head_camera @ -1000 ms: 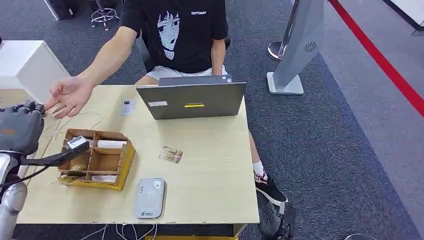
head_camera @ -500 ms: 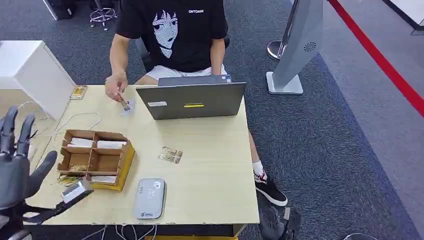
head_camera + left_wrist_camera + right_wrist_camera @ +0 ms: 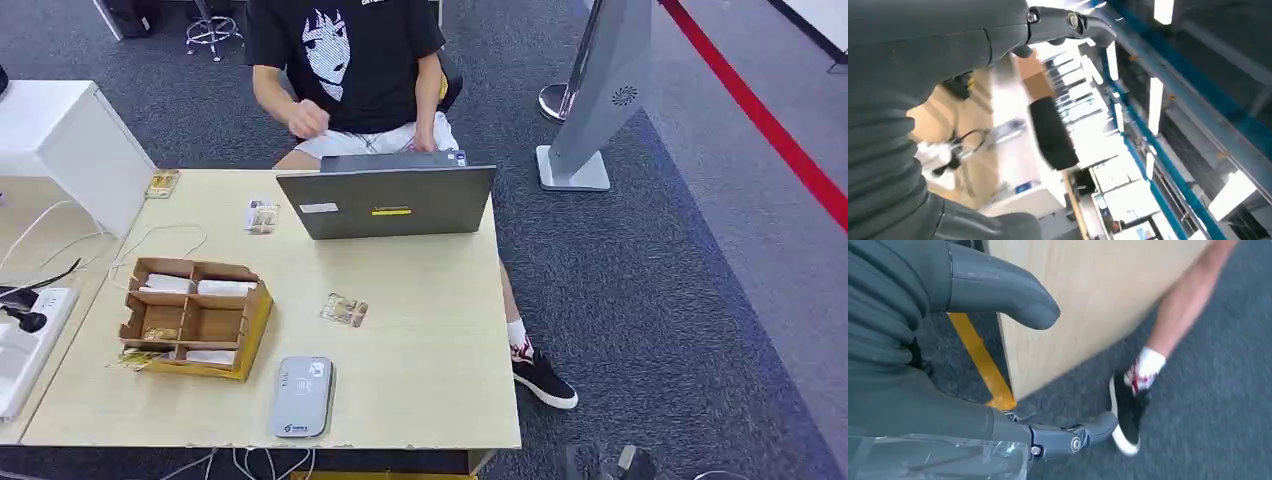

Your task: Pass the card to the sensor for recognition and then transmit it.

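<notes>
A gold-patterned card [image 3: 343, 310] lies flat in the middle of the wooden table [image 3: 430, 330]. The grey card sensor [image 3: 301, 396] sits near the front edge. Another card [image 3: 261, 216] lies at the back, left of the laptop, and a third [image 3: 161, 184] at the far left corner. My left hand [image 3: 913, 75] is raised with its fingers [image 3: 1068, 22] apart and holds nothing. My right hand [image 3: 923, 365] hangs by the table's front right corner, with its fingers [image 3: 998, 290] spread and nothing between them.
A divided cardboard box [image 3: 195, 316] with cards stands left of the sensor. A grey laptop [image 3: 387, 200] is open at the back, with a seated person [image 3: 345, 60] behind it. Cables and a power strip [image 3: 25, 330] lie left. The person's leg and shoe [image 3: 1133, 395] are near my right hand.
My left hand, raised at the left of the head view, has dropped out of it. The person's hand reached out, went to the card by the laptop, then drew back to their body.
</notes>
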You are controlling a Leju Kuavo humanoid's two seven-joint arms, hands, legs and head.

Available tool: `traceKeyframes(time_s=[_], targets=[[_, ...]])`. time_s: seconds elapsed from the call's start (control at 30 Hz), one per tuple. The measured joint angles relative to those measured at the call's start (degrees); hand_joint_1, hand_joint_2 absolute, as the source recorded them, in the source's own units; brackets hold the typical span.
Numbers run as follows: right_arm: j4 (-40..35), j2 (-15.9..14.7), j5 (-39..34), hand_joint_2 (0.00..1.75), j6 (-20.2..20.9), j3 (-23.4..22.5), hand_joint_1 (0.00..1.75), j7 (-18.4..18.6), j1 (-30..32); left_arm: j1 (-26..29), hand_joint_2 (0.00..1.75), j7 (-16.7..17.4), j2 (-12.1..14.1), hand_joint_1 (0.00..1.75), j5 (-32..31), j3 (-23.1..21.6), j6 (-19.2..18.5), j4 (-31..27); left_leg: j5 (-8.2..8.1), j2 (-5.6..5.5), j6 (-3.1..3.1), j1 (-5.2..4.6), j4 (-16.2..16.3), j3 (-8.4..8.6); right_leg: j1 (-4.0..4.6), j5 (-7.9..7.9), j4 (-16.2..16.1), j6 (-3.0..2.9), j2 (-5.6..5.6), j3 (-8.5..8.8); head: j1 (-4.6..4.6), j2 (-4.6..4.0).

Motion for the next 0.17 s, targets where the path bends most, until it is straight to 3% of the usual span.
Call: traceKeyframes(time_s=[0.07, 0.17], targets=[[-1.39, 0.73, 1.76, 1.75, 0.31, -2.34, 0.00, 0.80, 0.22, -0.08, 1.75, 0.77, -1.96, 0.00, 3.71, 3.15, -4.07, 3.15, 0.00, 0.03, -0.01, 0.03, 0.00, 0.03, 0.01, 0.00, 0.00, -0.01, 0.00, 0.01, 0.00, 0.00], [-1.87, 1.03, 3.72, 1.75, 2.71, -5.68, 0.00, 1.41, 0.30, -1.36, 1.75, 6.48, -4.16, 0.00, 8.14, 7.91, -11.04, 11.11, 0.00, 0.03, -0.01, 0.00, -0.01, 0.06, 0.00, -0.02, 0.01, -0.04, 0.00, 0.01, -0.13, 0.00]])
